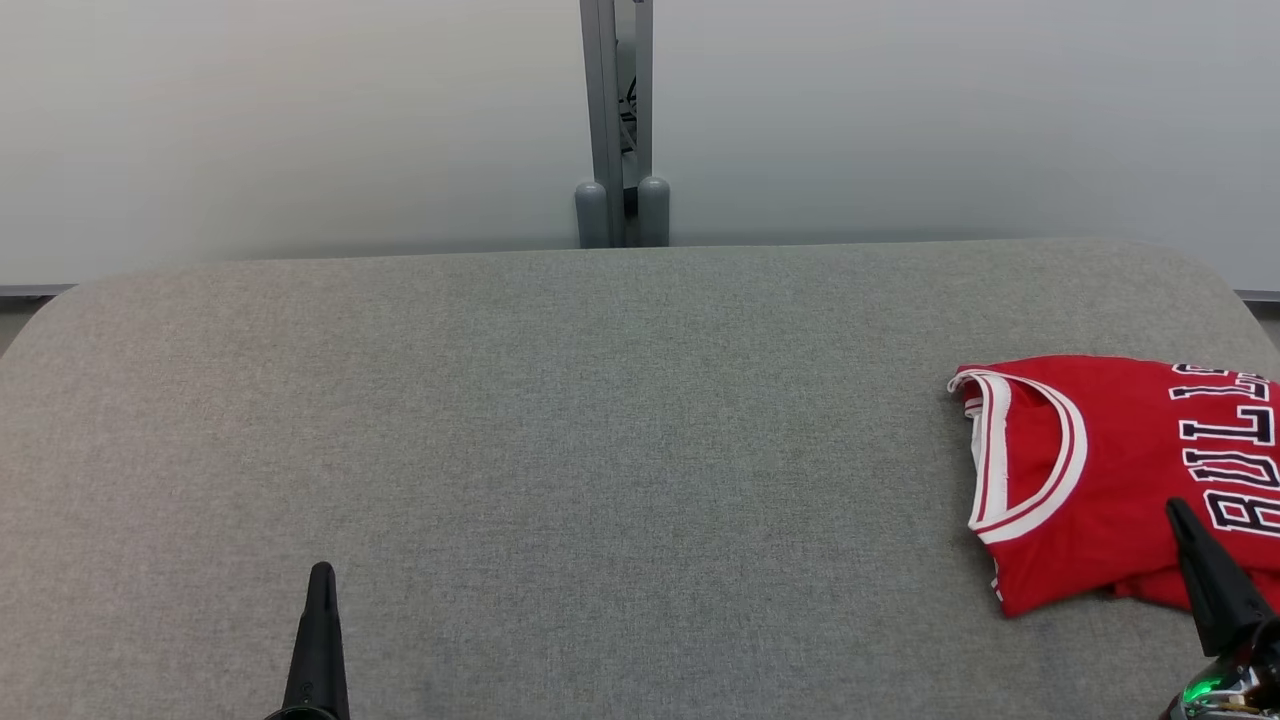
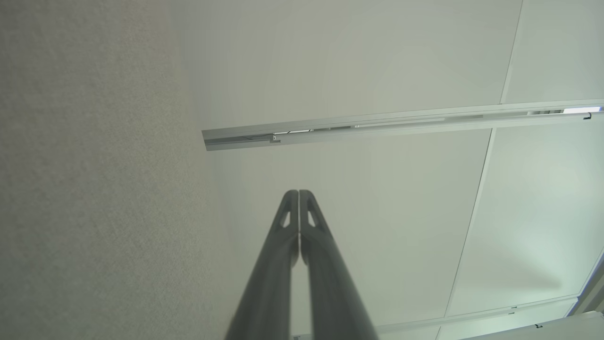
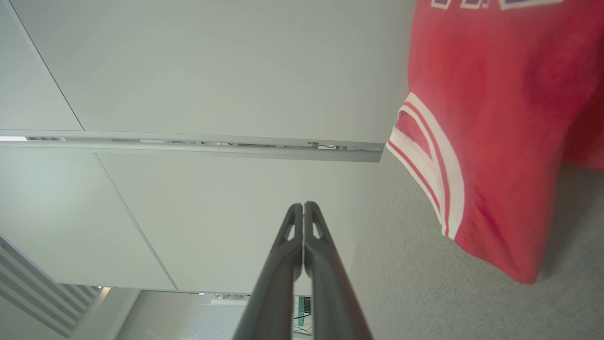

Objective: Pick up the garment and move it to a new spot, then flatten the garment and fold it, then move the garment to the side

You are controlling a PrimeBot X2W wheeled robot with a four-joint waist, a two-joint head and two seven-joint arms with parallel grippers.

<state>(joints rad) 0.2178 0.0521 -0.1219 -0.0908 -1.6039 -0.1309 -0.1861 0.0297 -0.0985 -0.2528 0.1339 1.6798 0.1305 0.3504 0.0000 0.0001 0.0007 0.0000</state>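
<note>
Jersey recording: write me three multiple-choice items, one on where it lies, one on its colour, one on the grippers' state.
1. Where on the grey table does the jersey lie? A) far left B) centre C) right side
2. The jersey's main colour? A) blue B) red C) green
3. The left gripper and right gripper are: A) both shut, empty B) both open C) holding the jersey
Key: 1 C, it lies at the head view's right; 2 B, red with white trim; 3 A, each wrist view shows its gripper closed on nothing.
</note>
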